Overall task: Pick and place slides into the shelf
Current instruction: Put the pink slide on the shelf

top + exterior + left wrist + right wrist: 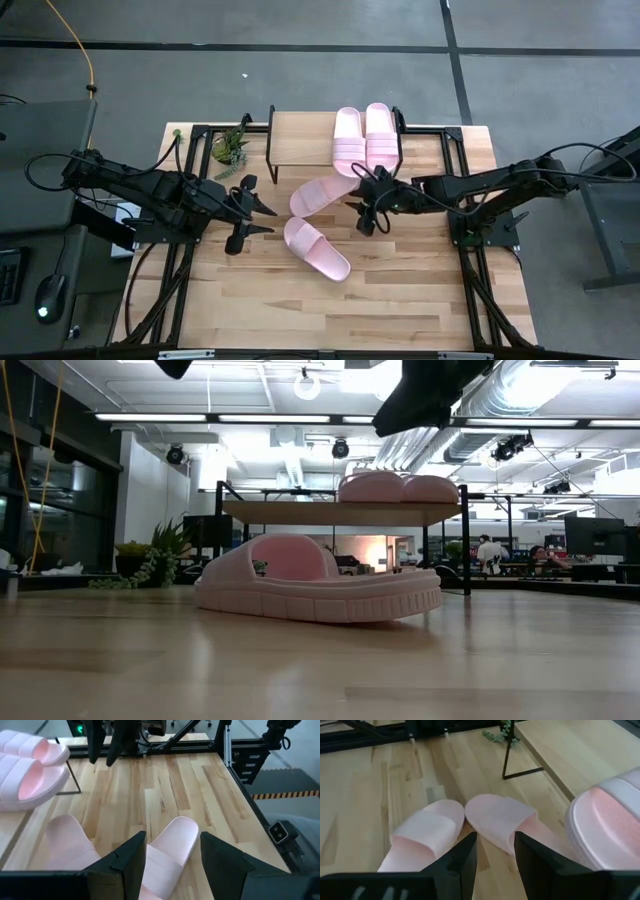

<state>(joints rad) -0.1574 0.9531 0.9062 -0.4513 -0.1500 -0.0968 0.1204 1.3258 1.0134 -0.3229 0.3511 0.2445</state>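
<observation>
Tabletop (400, 300) of pale wood planks is filling your high view, with black frame rails running along its sides. Next in size, the shelf (300, 140) is standing at the table's far edge, a light board on thin black legs. You are seeing two slides already lying side by side on the shelf's right part, one (349, 137) to the left and one (380, 135) to the right; the board's left part is showing bare wood.

Two more slides are lying on the table in front of the shelf. One (322, 193) is resting just below the shelf's front edge, angled, and the other (316, 248) is lying nearer the table's middle, its end close to the first.

Smaller still, the left gripper (258, 218) is hovering just left of the two loose slides, fingers spread and gripping nothing. The right gripper (361, 203) is hovering just right of the upper loose slide, its fingers likewise parted and empty; in its wrist view you are looking past them at both loose slides.

Smallest, a green plant (232, 147) is sitting by the shelf's left end.
</observation>
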